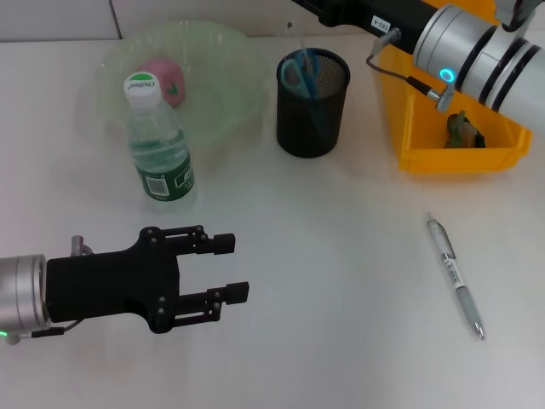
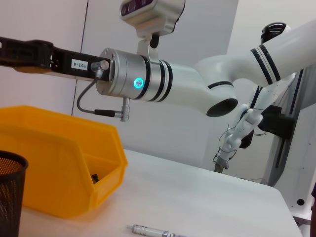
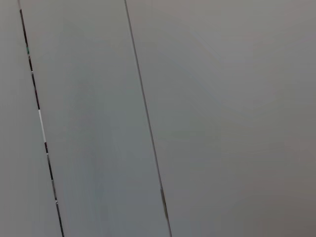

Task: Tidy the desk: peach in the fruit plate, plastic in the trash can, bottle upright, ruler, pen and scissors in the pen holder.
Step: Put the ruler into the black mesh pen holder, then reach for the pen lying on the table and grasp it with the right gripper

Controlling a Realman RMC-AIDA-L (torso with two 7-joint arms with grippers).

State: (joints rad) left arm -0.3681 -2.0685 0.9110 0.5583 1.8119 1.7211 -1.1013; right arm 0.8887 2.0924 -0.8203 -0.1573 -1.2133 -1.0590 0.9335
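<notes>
A pink peach [image 1: 168, 81] lies in the pale green fruit plate [image 1: 226, 64] at the back left. The water bottle [image 1: 157, 141] stands upright in front of the plate. Blue scissors [image 1: 300, 72] stick out of the black mesh pen holder [image 1: 312, 119]; I cannot make out the ruler. A crumpled dark plastic scrap [image 1: 464, 129] lies in the yellow trash can [image 1: 426, 136]. The pen [image 1: 456, 277] lies flat on the table at the right. My left gripper [image 1: 228, 269] hovers open and empty at the front left. My right arm [image 1: 477, 47] reaches across the back; its gripper is out of view.
The white table [image 1: 341, 256] spreads between my left gripper and the pen. In the left wrist view the right arm [image 2: 148, 81] hangs over the yellow trash can [image 2: 59, 168], with the pen [image 2: 153, 230] in front. The right wrist view holds only a grey wall.
</notes>
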